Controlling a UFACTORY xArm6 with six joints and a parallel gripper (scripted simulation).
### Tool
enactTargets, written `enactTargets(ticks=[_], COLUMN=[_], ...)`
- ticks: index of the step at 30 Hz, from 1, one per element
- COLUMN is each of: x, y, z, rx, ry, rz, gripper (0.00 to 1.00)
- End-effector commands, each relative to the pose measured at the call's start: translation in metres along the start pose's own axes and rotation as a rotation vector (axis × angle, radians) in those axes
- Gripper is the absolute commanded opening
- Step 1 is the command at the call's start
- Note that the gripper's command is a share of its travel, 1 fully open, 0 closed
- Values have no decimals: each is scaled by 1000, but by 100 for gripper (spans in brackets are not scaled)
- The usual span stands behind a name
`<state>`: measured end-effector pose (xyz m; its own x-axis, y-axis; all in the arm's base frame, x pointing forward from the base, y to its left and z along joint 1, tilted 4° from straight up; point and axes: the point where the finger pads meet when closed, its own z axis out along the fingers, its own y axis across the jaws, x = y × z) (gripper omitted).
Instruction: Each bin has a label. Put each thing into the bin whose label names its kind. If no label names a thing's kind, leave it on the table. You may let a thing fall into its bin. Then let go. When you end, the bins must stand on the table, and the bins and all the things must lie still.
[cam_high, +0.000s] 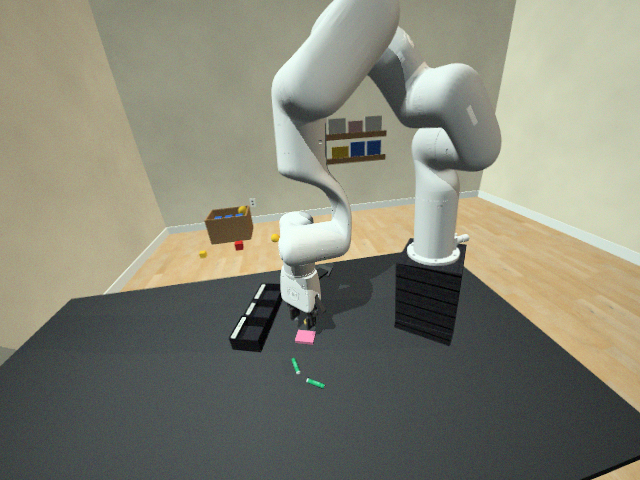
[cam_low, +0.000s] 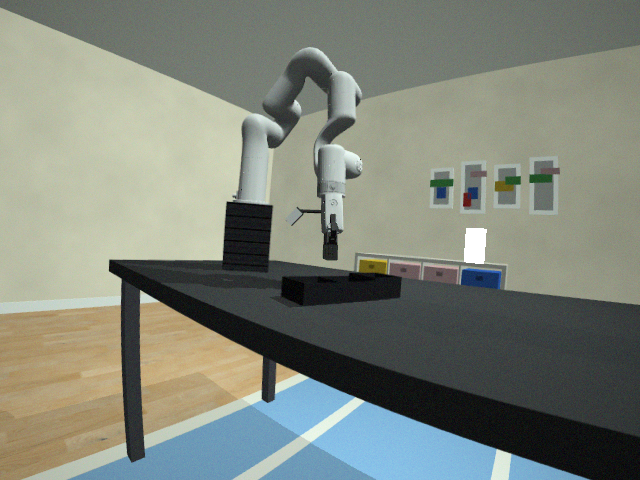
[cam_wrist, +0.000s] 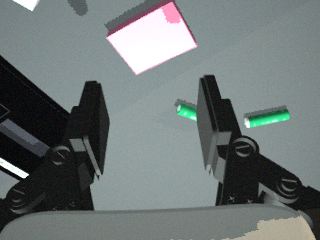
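A pink flat block (cam_high: 305, 336) lies on the black table just right of a row of three black bins (cam_high: 256, 317). Two green batteries (cam_high: 295, 366) (cam_high: 314, 382) lie in front of it. My gripper (cam_high: 306, 320) hangs above the table behind the pink block, open and empty (cam_wrist: 154, 134). It also shows in the exterior view (cam_low: 330, 251).
The arm's black base block (cam_high: 429, 294) stands at the back right of the table. The bins show as a dark low box in the exterior view (cam_low: 341, 288). A cardboard box (cam_high: 229, 224) and small toys lie on the floor far behind.
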<state>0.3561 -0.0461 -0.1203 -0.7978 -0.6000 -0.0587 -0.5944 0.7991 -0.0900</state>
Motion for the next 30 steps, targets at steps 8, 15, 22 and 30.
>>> enactTargets(ticks=[8, 15, 22, 30], x=[-1, -1, -1, -1], y=[-1, -1, -1, -1], z=[-1, -1, -1, -1], rx=[9, 13, 18, 14], ry=[2, 1, 5, 31], rz=[387, 588, 817, 1048], gripper=[56, 56, 56, 56])
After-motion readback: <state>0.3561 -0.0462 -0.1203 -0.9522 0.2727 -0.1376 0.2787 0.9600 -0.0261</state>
